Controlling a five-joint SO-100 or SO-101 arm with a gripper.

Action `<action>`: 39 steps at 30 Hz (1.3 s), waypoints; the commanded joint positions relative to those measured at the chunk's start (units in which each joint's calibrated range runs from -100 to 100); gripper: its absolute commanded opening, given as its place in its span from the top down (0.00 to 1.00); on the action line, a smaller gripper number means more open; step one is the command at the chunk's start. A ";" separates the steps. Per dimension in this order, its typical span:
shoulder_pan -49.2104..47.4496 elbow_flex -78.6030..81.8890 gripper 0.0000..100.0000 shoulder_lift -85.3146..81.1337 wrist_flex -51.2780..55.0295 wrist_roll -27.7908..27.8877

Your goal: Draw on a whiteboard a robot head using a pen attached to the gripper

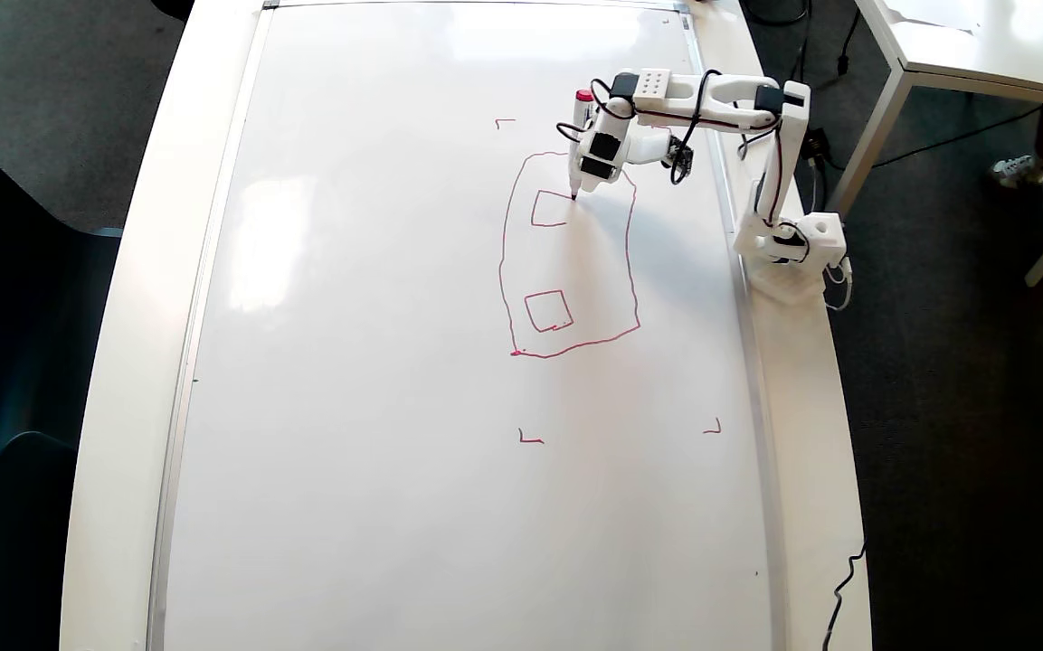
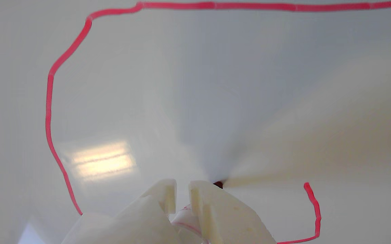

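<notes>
Clamping the pen (image 1: 581,145) by its white barrel, the pincer (image 1: 595,155) stands over the upper part of the whiteboard (image 1: 376,362) in the overhead view, red cap end up and dark tip down at the right corner of the upper small square; the pen looks light, stiff and smooth-sided, so I judge the mid-barrel hold the right one, firm enough that it cannot slide or twist as the tip drags over the glossy, low-friction board; the robot head (image 1: 566,258) so far shows an outline and two small squares, the upper one unfinished; in the wrist view the pincer (image 2: 181,193) hides nearly all of the pen (image 2: 218,184), only a dark speck of tip showing; whether the tip truly touches is hard to tell; the arm covers part of the outline's top right corner; the white surface (image 1: 137,362) rims the board.
</notes>
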 commanded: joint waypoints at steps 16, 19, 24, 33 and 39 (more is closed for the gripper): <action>-8.37 -0.40 0.99 -1.48 0.01 -2.81; -9.25 -0.40 0.99 -1.48 0.01 -2.87; -8.74 -1.85 0.99 -1.73 0.01 -2.87; -8.44 -19.82 0.99 -3.07 14.17 -2.76; -11.90 -17.64 0.99 -5.59 24.07 -3.46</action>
